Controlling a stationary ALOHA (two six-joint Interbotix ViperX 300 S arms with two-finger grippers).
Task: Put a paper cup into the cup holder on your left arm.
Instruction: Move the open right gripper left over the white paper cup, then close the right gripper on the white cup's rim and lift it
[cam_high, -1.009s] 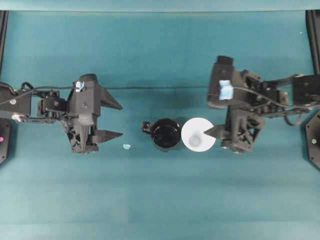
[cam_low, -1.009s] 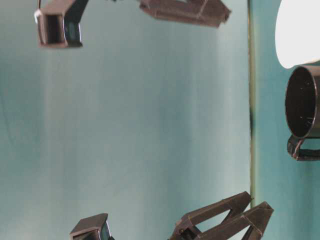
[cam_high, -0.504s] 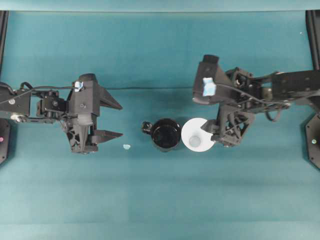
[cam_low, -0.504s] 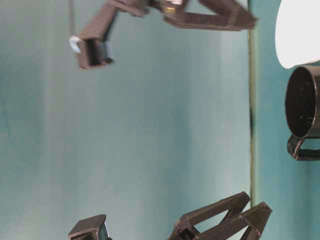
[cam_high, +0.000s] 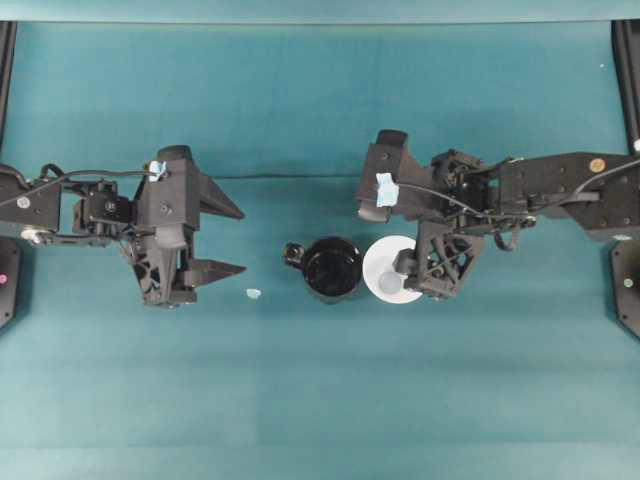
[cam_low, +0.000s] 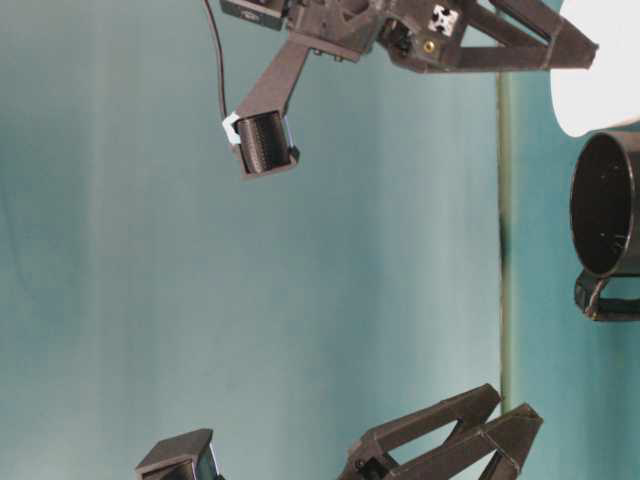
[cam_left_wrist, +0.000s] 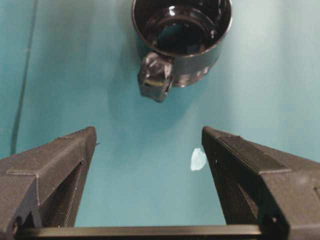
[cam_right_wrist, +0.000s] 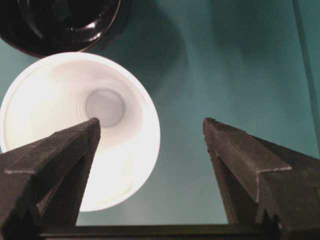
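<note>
White tapered paper cup (cam_high: 392, 275), upright

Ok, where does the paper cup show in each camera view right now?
Overhead: paper cup centre-right, under the right tool.
Table-level: paper cup at top right edge.
Left wrist: not in view.
Right wrist: paper cup at left.
Shared landmark: black mug, beside the cup.

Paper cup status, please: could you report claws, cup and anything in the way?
Right claw open, one finger over the paper cup mouth. Left claw open, idle. Cup upright beside the black mug, not yet gripped. Small pale scrap lies clear of the mug.
</note>
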